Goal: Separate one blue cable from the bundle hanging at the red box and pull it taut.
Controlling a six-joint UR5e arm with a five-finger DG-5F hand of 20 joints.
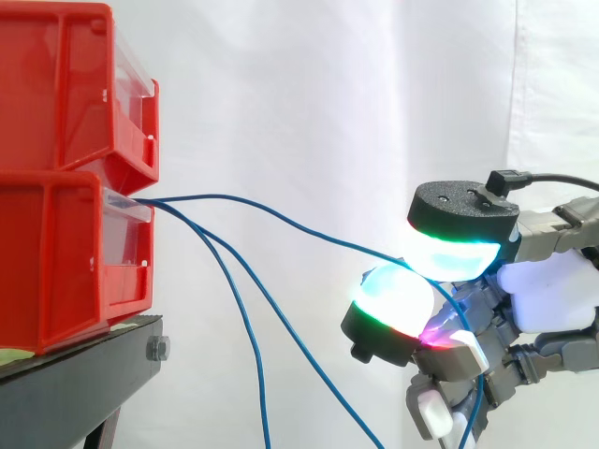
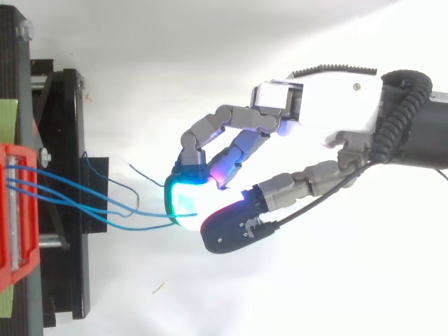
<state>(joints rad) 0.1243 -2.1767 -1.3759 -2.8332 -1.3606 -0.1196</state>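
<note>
The hand [image 1: 552,299] reaches in from the right with its fingers curled. Its pads [image 1: 393,295] are closed on one blue cable [image 1: 281,217], thumb above and a finger below, which looks like a pinch meant to hold a single strand and leave the others alone. That cable leaves the front of the lower bin [image 1: 56,262] and runs in a shallow arc to the pads, then drops in front of the hand. The arc suggests it is picked out but not yet taut.

The two loose cables [image 1: 245,327] start at the same bin front and hang steeply down, well apart from the held one near the hand. Seen from above, the hand [image 2: 329,105] sits level with the bin front, probably so a pull away would run straight along the cable.

The bins stand stacked on the black stand [image 1: 84,365], which lets the cables hang free over its edge.

No writing or label can be read on bins, stand or hand.
</note>
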